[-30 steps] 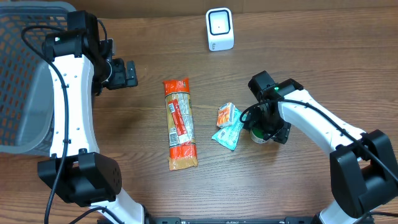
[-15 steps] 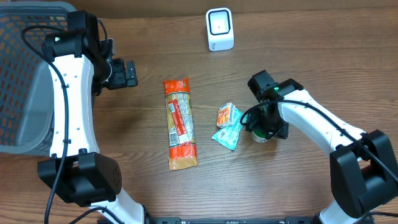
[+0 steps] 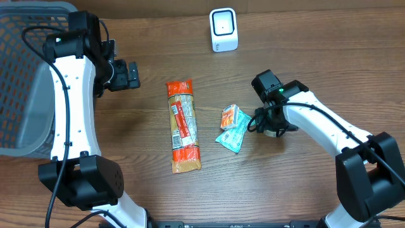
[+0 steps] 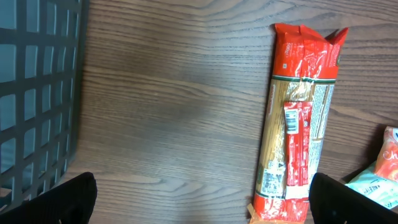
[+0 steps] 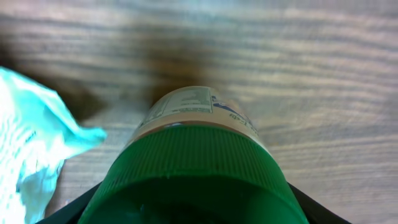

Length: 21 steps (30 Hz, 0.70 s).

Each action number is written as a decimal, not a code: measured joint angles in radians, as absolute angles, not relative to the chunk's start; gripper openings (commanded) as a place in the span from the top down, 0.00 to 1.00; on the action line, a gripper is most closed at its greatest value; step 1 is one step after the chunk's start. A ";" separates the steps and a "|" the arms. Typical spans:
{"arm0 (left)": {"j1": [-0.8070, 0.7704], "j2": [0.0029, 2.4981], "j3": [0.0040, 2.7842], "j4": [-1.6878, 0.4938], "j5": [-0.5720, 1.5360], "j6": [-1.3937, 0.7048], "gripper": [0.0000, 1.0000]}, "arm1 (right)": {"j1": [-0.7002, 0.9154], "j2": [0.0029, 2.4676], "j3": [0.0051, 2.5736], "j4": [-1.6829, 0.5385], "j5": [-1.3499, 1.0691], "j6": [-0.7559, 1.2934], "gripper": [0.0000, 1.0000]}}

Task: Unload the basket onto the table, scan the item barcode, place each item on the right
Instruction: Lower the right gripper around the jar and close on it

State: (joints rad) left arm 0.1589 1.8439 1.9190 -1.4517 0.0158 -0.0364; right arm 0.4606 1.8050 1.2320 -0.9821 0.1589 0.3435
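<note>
The green-capped jar (image 5: pixel 194 155) stands upright at right centre of the overhead frame, directly beneath the right gripper (image 3: pixel 271 126). Its fingers (image 5: pixel 69 210) flank the lid, though whether they are clamped cannot be told. The left gripper (image 3: pixel 124 74), spread wide, sits far off at upper left.

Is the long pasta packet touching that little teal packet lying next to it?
Apart. The overhead view shows a strip of bare table between the pasta packet and the teal packet.
</note>
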 measured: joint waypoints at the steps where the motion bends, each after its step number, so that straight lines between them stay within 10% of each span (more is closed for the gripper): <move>1: 0.159 1.844 1.919 -1.452 0.016 -0.036 0.00 | 0.461 1.805 1.232 -0.973 0.165 0.337 0.29; 13: 0.159 1.844 1.919 -1.451 0.016 -0.037 0.01 | 0.459 1.805 1.232 -0.943 0.191 0.231 0.28; 16: 0.159 1.844 1.919 -1.452 0.016 -0.036 0.00 | 0.458 1.805 1.232 -0.942 0.190 0.223 0.00; 21: 0.159 1.844 1.919 -1.452 0.016 -0.036 0.01 | 0.458 1.805 1.232 -0.942 0.188 0.212 0.00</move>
State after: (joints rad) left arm 0.1589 1.8439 1.9190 -1.4517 0.0158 -0.0364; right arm 0.4583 1.8050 1.2320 -0.9421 0.1879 0.2123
